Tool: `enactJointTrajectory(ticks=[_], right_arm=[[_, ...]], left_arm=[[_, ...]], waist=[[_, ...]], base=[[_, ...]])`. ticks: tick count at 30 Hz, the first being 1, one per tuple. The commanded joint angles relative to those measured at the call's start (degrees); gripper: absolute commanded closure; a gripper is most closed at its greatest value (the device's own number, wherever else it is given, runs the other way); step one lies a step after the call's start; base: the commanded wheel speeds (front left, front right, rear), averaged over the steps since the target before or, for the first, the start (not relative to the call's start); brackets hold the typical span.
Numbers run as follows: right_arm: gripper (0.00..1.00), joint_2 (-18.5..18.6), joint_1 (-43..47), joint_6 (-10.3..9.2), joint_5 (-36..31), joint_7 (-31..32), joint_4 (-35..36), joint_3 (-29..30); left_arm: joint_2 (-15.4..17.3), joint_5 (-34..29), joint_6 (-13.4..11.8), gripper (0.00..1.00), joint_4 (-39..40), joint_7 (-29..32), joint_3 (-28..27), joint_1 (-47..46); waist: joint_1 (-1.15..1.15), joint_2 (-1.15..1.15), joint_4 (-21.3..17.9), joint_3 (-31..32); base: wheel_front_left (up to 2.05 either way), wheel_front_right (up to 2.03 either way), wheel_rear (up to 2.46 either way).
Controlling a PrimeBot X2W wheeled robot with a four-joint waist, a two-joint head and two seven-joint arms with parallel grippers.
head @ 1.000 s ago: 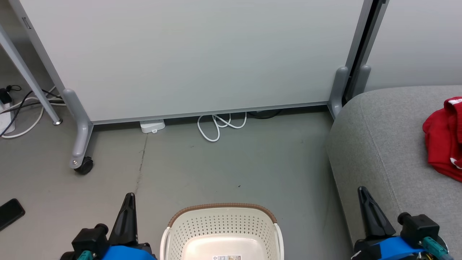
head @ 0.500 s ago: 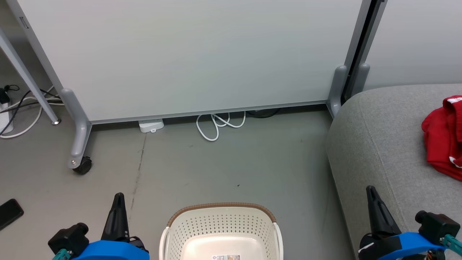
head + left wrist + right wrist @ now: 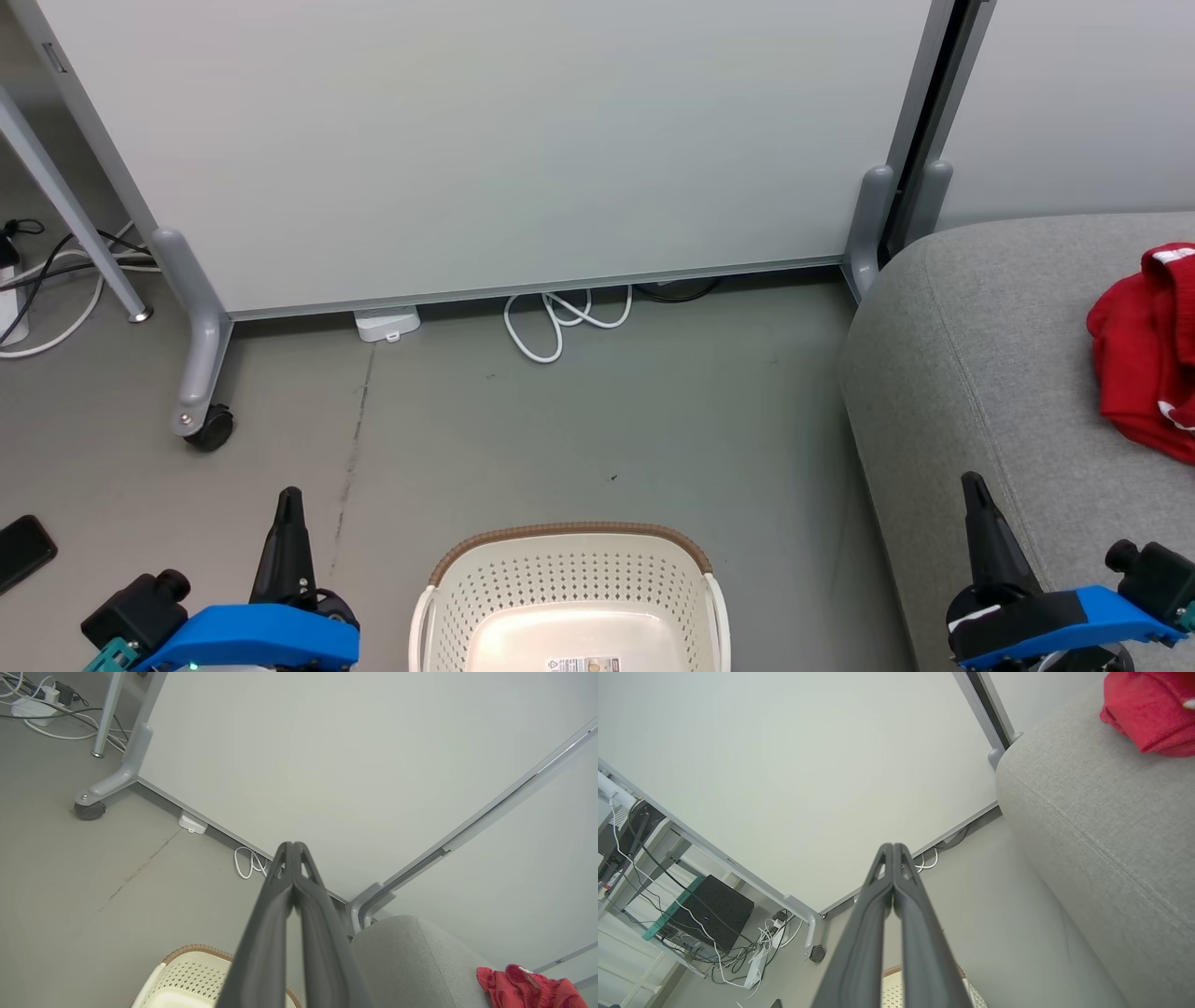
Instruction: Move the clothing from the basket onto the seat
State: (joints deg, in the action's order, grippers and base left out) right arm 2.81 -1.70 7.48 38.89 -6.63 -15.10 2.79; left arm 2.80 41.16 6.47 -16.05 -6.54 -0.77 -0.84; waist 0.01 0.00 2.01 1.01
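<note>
The cream basket (image 3: 569, 583) with a brown rim stands on the floor at the bottom middle, and the part of its inside that shows holds no clothing. Red clothing (image 3: 1144, 350) lies on the grey seat (image 3: 980, 373) at the right. The seat (image 3: 411, 956) and clothing (image 3: 528, 987) also appear in the left wrist view, the clothing (image 3: 1148, 709) in the right wrist view. My left gripper (image 3: 288, 495) is shut and holds nothing, left of the basket. My right gripper (image 3: 974, 481) is shut and holds nothing over the seat's front edge.
A wheeled grey partition panel (image 3: 485, 140) stands ahead, its caster (image 3: 207, 429) at the left. A white cable (image 3: 555, 327) and a small white box (image 3: 386, 324) lie at its foot. A dark phone-like thing (image 3: 23, 551) lies on the floor at the left.
Both arms have drawn outward in the head view, the left to the left, the right to the right. The whole head view has shifted slightly.
</note>
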Motion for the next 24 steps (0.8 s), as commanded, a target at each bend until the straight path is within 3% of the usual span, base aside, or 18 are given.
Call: enactJointTrajectory(ticks=[1,24], right_arm=[[1.0,0.1,-1.7,0.01,2.8,0.6,0.9,0.3],[1.0,0.1,-2.9,0.01,20.0,4.9,1.0,1.5]], left_arm=[[0.1,2.5,0.2,1.0,0.9,0.7,-0.4,-1.9],[0.1,19.0,0.6,1.0,1.4,4.9,-2.3,-3.3]], waist=[[-0.01,0.0,0.0,0.0],[-0.01,0.0,-0.5,-0.3]], base=[[0.0,0.0,0.0],[0.0,0.0,0.0]])
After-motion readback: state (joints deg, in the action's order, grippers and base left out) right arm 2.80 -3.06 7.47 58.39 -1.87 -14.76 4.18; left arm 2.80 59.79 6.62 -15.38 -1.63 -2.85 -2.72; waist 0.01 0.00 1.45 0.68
